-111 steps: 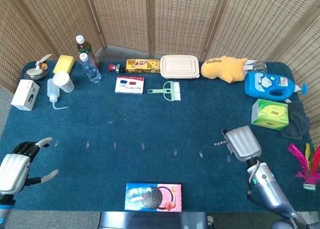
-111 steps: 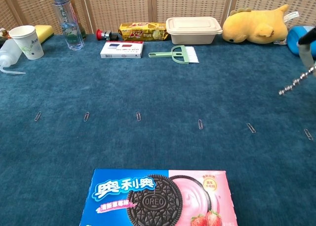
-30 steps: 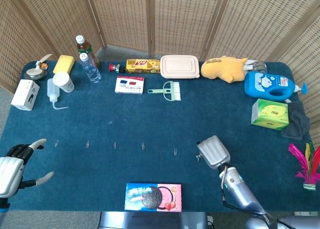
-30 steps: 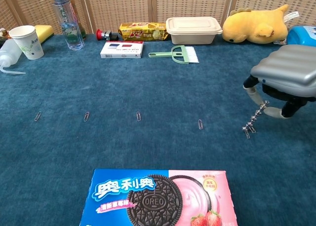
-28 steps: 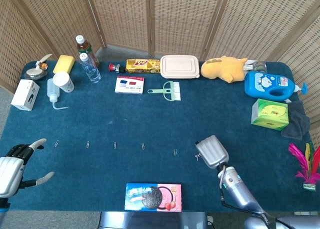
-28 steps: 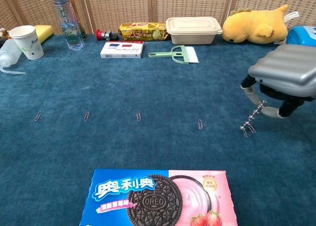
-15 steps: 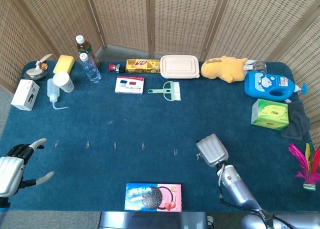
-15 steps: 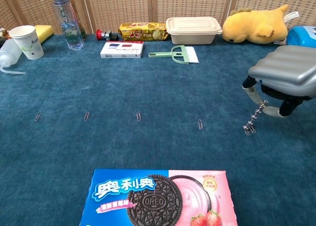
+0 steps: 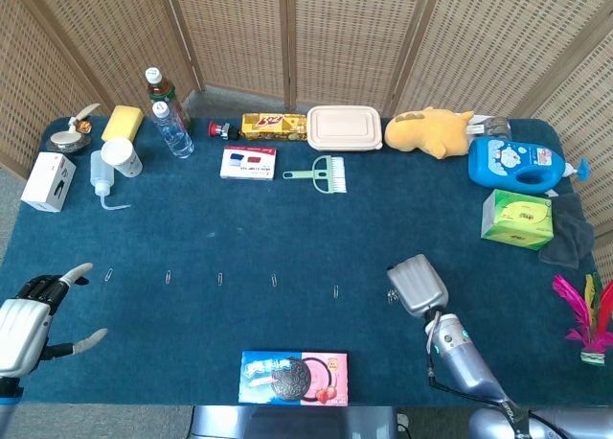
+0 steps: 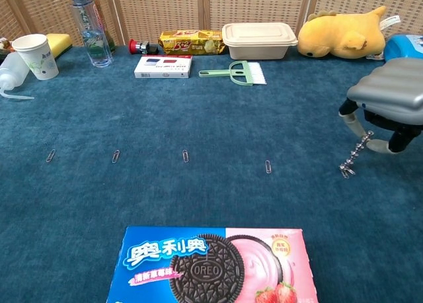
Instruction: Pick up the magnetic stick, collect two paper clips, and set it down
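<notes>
My right hand [image 9: 417, 284] [image 10: 390, 94] pinches the magnetic stick [image 10: 355, 152], a thin beaded metal rod slanting down to the left. Its tip hangs just above the carpet with paper clips [image 10: 346, 172] clinging to it; how many is too small to tell. In the head view only the stick's tip [image 9: 392, 295] peeks out left of the hand. Several loose paper clips lie in a row on the blue carpet, the nearest [image 10: 268, 166] [image 9: 335, 290] left of the stick. My left hand [image 9: 29, 319] rests open at the table's near left corner, holding nothing.
An Oreo box [image 10: 211, 263] lies at the front centre. Along the back stand bottles [image 10: 89, 25], a paper cup [image 10: 36, 55], a card box [image 10: 163, 65], a green brush [image 10: 238, 72], a lunch box [image 10: 259, 40] and a yellow plush [image 10: 340, 33]. A green box [image 9: 517, 219] and detergent [image 9: 517, 163] sit at the right.
My right hand has shifted to the right with the stick, carrying along the clip its tip was touching. The two clips formerly at the right of the row are gone from the carpet.
</notes>
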